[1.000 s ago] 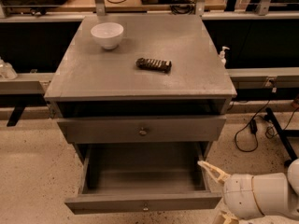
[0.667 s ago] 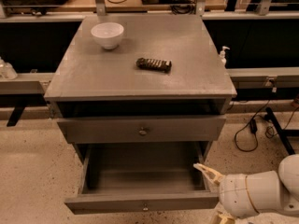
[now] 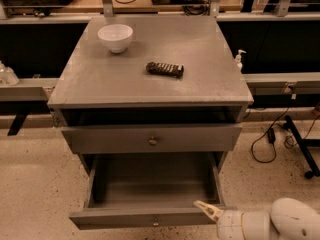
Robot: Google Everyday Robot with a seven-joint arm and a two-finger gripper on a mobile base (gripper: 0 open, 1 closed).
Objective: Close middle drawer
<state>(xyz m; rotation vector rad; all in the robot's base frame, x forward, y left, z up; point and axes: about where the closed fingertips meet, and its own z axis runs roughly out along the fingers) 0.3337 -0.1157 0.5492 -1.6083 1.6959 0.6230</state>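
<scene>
One middle drawer (image 3: 150, 191) pulled out toward camera, long axis left-right, end effector (image 3: 207, 210) at its front-right corner, grip open

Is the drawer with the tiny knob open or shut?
Open: the middle drawer is pulled far out, its bare inside showing. The gripper is by its front right corner.

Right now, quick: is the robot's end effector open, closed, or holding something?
End effector: open; it is by the right end of the pulled-out middle drawer, at its front.
</scene>
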